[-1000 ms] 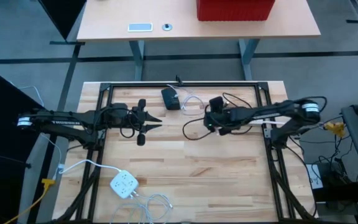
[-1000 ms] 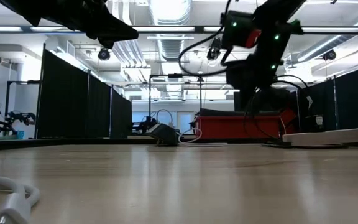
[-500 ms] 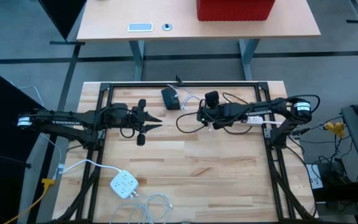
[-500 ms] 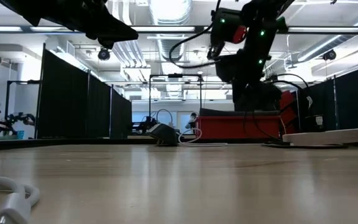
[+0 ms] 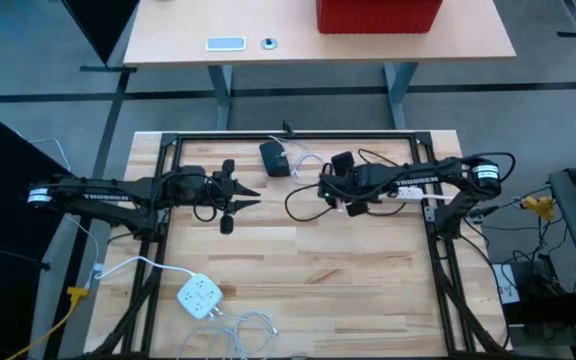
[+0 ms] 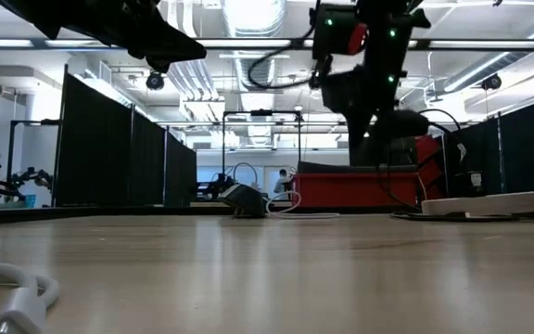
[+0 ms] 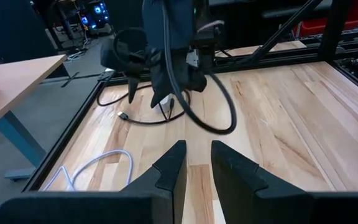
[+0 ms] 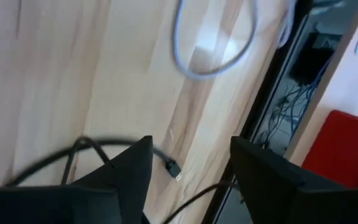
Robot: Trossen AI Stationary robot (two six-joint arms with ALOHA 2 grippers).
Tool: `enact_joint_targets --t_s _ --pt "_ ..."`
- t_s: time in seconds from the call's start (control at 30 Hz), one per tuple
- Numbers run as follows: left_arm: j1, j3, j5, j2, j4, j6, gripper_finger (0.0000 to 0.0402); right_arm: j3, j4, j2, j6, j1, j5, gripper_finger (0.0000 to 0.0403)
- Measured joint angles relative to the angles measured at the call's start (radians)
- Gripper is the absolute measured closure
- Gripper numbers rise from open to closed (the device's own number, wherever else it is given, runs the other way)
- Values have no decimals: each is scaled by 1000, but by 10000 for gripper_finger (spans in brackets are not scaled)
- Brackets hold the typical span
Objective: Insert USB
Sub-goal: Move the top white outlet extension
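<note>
A black cable [image 5: 301, 208] lies looped on the wooden table at centre right. Its USB plug [image 8: 173, 168] rests flat on the wood, and the left wrist view also catches this plug [image 7: 123, 116]. My right gripper [image 5: 325, 187] hangs above the table over that cable, open [image 8: 188, 177], with the plug showing between its fingers farther off. A black adapter box [image 5: 275, 158] sits at the far middle beside a white cable [image 5: 310, 160]. My left gripper [image 5: 251, 197] waits open [image 7: 194, 167] at centre left, pointing toward the right arm.
A white power strip [image 5: 200, 297] with its white cord lies near the front left. Another white strip [image 5: 414, 192] lies under the right arm. A black frame rail [image 5: 288, 135] runs round the table. Beyond it stands a desk with a red box [image 5: 378, 14].
My right gripper has moved toward the table's left and slightly toward the far edge, then come a little way back. It stays open above the black cable.
</note>
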Motion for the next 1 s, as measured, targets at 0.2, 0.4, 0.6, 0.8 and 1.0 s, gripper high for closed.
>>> enact_joint_targets --t_s 0.2,0.4,0.6,0.8,1.0 --pt "0 0 0 0 0 0 338 54 -92 -2 -41 61 -94 181" --pt "0 0 0 0 -1 16 338 50 -221 55 -70 100 -1 174" --pt "0 0 0 0 -1 0 338 50 -202 160 -162 91 54 186" --pt "0 0 0 0 -1 -4 338 64 -153 249 -178 50 226 205" --pt "0 0 0 0 -2 -8 338 111 -154 240 -115 -60 343 225"
